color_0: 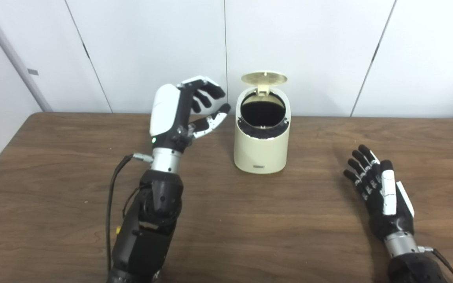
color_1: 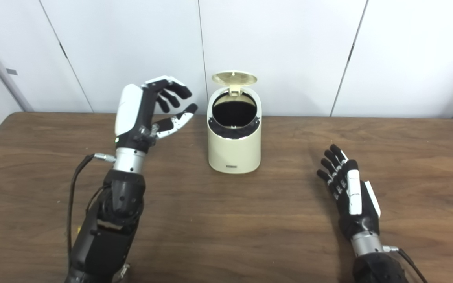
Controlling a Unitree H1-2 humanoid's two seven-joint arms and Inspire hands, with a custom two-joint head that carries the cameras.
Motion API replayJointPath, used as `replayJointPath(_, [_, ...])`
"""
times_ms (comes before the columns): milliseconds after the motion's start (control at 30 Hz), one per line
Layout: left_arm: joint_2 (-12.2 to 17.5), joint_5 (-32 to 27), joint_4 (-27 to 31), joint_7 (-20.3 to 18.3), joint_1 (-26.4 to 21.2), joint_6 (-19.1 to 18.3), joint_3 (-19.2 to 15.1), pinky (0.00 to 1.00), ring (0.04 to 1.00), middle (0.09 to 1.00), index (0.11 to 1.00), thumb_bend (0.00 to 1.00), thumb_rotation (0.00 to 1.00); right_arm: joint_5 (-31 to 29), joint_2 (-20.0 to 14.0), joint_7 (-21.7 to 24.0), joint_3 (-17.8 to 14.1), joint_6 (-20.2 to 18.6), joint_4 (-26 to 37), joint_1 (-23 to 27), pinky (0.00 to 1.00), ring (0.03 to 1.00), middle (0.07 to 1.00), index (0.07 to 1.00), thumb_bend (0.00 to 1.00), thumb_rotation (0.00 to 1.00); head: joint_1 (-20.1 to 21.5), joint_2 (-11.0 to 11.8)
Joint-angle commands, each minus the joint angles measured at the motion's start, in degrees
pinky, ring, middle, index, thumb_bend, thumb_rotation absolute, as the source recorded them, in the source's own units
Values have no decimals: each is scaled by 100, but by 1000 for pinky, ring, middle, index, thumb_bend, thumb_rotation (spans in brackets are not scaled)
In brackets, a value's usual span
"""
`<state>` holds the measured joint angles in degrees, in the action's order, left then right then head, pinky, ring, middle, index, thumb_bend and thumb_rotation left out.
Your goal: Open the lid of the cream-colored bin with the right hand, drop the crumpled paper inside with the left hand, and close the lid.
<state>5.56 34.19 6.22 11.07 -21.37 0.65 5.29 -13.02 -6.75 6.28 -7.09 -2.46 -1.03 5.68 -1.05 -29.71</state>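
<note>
The cream-colored bin (color_0: pixel 262 145) stands upright on the wooden table, near the back middle. Its round lid (color_0: pixel 264 78) is flipped up on the rear hinge, and the dark opening (color_0: pixel 262 111) shows. My left hand (color_0: pixel 189 108) is raised just left of the bin's top, fingers apart and curled, holding nothing. My right hand (color_0: pixel 380 188) rests low over the table to the right of the bin, fingers spread and empty. No crumpled paper shows in either view; the inside of the bin is too dark to see.
The brown wooden table (color_0: pixel 250 228) spans the view, with its back edge against white wall panels (color_0: pixel 309 47). A black cable (color_0: pixel 112 188) loops beside my left forearm.
</note>
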Motion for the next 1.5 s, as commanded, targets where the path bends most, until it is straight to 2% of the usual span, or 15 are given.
replayJointPath(0, [-6, -106, 262, 147, -19, 141, -128, 314, 436, 521, 483, 474, 0, 11, -57, 26, -6, -31, -133, -8, 864, 923, 927, 932, 494, 1000, -8, -5])
replayJointPath(200, [-12, -256, 371, 170, 255, 119, -357, 337, 442, 510, 464, 476, 0, -7, -82, 56, 6, 45, -165, 27, 854, 926, 929, 932, 520, 1000, 6, -8])
replayJointPath(367, [-46, -747, 419, 39, 516, -61, -640, 332, 455, 518, 465, 475, 0, -69, -70, 41, -21, -5, -112, 36, 862, 931, 931, 932, 539, 994, -17, -32])
replayJointPath(500, [-101, -1206, 532, -144, 726, -477, -880, 363, 464, 505, 455, 477, 0, -60, -82, 27, -28, -27, -91, 29, 860, 933, 933, 930, 547, 994, -16, -46])
replayJointPath(667, [-272, -1686, 916, -356, 970, -1299, -1084, 383, 456, 503, 481, 479, 0, -119, -81, 44, -56, -77, -61, 20, 860, 933, 936, 931, 528, 997, -42, -76])
replayJointPath(733, [-322, -1989, 1022, -424, 1055, -1446, -1176, 467, 449, 493, 503, 498, 0, -113, -85, 47, -56, -78, -62, 19, 859, 931, 934, 928, 532, 988, -44, -81])
replayJointPath(800, [-378, -2371, 1081, -509, 1125, -1538, -1298, 470, 440, 504, 506, 502, 0, -106, -86, 41, -52, -98, -44, 15, 858, 933, 937, 931, 532, 994, -51, -91])
replayJointPath(833, [-385, -2514, 1100, -553, 1161, -1568, -1339, 467, 496, 501, 500, 511, 0, -113, -87, 45, -53, -101, -43, 16, 858, 934, 938, 931, 532, 995, -53, -95])
replayJointPath(933, [-363, -2837, 1117, -653, 1272, -1531, -1397, 475, 543, 494, 499, 517, 0, -125, -94, 65, -53, -69, -67, 28, 856, 934, 938, 933, 538, 988, -47, -115])
replayJointPath(1000, [-359, -3150, 1100, -762, 1352, -1419, -1449, 541, 606, 633, 498, 506, 49, -123, -96, 59, -56, -76, -68, 32, 856, 933, 937, 933, 536, 989, -45, -121])
replayJointPath(1067, [-318, -3611, 1004, -981, 1448, -1207, -1506, 593, 660, 694, 498, 502, 62, -135, -96, 57, -60, -98, -48, 33, 854, 933, 937, 932, 528, 991, -49, -136])
replayJointPath(1100, [-298, -3742, 967, -1052, 1478, -1135, -1516, 641, 711, 744, 664, 514, 142, -139, -96, 54, -61, -110, -39, 32, 855, 935, 938, 931, 527, 991, -49, -136])
replayJointPath(1200, [-247, -4047, 833, -1227, 1583, -891, -1511, 745, 795, 835, 838, 529, 298, -140, -109, 61, -66, -77, -69, 31, 844, 930, 934, 926, 530, 985, -52, -136])
replayJointPath(1300, [-194, -4181, 753, -1361, 1676, -724, -1461, 845, 863, 902, 916, 537, 401, -168, -108, 50, -76, -107, -56, 29, 840, 928, 931, 922, 525, 985, -40, -163])
replayJointPath(1467, [-41, -4214, 459, -1611, 1862, -142, -1325, 940, 943, 967, 981, 503, 584, -163, -108, 32, -66, -133, -9, 24, 836, 931, 935, 925, 531, 989, -23, -184])
